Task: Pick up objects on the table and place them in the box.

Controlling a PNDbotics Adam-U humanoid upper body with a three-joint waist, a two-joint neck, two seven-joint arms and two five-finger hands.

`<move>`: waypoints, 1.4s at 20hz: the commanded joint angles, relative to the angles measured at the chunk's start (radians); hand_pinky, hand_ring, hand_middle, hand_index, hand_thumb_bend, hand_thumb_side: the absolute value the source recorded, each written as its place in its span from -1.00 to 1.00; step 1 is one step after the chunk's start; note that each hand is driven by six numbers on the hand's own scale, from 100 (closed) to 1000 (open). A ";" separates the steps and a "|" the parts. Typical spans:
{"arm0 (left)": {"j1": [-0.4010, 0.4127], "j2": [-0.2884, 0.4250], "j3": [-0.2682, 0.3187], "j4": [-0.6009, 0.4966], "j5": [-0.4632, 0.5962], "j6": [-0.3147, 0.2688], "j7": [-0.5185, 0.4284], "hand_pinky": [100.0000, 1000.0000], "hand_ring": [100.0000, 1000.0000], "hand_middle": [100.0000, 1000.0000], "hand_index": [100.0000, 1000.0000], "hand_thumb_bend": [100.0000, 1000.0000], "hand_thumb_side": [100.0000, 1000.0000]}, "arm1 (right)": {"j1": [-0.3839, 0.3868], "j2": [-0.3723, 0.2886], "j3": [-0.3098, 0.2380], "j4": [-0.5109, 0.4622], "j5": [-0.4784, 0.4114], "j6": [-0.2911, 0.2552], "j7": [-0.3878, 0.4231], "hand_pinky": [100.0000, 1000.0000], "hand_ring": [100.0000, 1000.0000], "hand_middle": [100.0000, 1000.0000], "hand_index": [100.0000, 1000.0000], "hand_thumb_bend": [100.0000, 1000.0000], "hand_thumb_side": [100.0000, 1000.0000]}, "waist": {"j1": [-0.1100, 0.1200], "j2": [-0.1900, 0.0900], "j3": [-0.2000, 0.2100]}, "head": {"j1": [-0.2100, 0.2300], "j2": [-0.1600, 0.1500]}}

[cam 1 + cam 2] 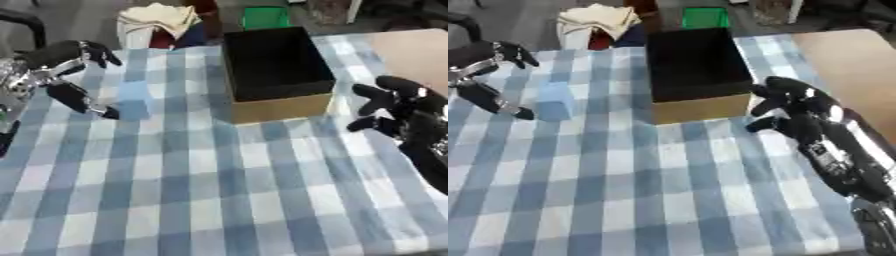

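Cardboard box with dark inside, checked cloth, seemingly soft

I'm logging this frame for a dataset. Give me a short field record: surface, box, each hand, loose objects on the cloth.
surface: table with blue-and-white checked cloth
box: open cardboard box, dark inside, contents not visible, at far centre
left hand: open, above the cloth at the left edge, holding nothing
right hand: fingers relaxed, right of the box, holding nothing
loose objects: a pale blue cube on the cloth, near the left hand
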 commanded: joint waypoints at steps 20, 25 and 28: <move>-0.034 -0.016 0.035 0.083 -0.128 0.018 0.217 0.44 0.29 0.37 0.57 0.57 -0.30 | -0.019 0.004 0.006 -0.022 0.015 0.009 0.005 0.39 1.00 0.26 0.83 -1.00 0.01 | 0.007 0.000 -0.025 | 0.005 -0.024; -0.032 -0.012 0.039 0.086 -0.137 0.022 0.279 0.44 0.30 0.38 0.56 0.54 -0.44 | -0.021 0.006 0.006 -0.022 0.017 0.011 0.005 0.39 1.00 0.26 0.83 -1.00 0.02 | 0.009 0.005 -0.029 | 0.004 -0.027; -0.031 -0.011 0.040 0.093 -0.144 0.023 0.301 0.44 0.31 0.39 0.56 0.52 -0.43 | -0.023 0.008 0.007 -0.022 0.019 0.012 0.005 0.39 1.00 0.26 0.83 -1.00 0.02 | 0.010 0.008 -0.033 | 0.004 -0.029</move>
